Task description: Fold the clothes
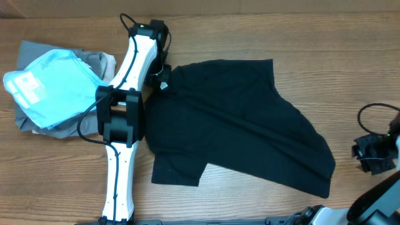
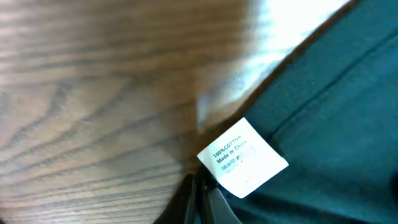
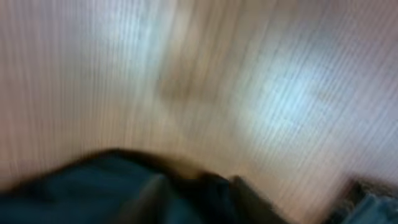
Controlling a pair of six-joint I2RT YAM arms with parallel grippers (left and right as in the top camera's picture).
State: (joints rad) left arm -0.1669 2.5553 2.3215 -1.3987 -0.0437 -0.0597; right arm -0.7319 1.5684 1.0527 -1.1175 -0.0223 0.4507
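Observation:
The black T-shirt (image 1: 237, 119) lies spread across the middle of the wooden table, its lower left part bunched and doubled over. Its small white tag (image 1: 164, 85) shows at the neck, near the left arm. My left gripper (image 1: 161, 78) is shut on the neck edge just under the tag (image 2: 244, 158). In the left wrist view its fingers (image 2: 202, 199) are pressed together at the edge of the fabric (image 2: 336, 112). My right gripper (image 1: 362, 155) is off the shirt's right edge. Its wrist view is blurred, showing parted fingers (image 3: 202, 193) and dark fabric (image 3: 74, 193) at lower left.
A light blue garment with white print (image 1: 53, 84) lies on grey folded garments (image 1: 103, 62) at the far left, beside the left arm. A black cable (image 1: 369, 112) loops near the right arm at the table's right edge.

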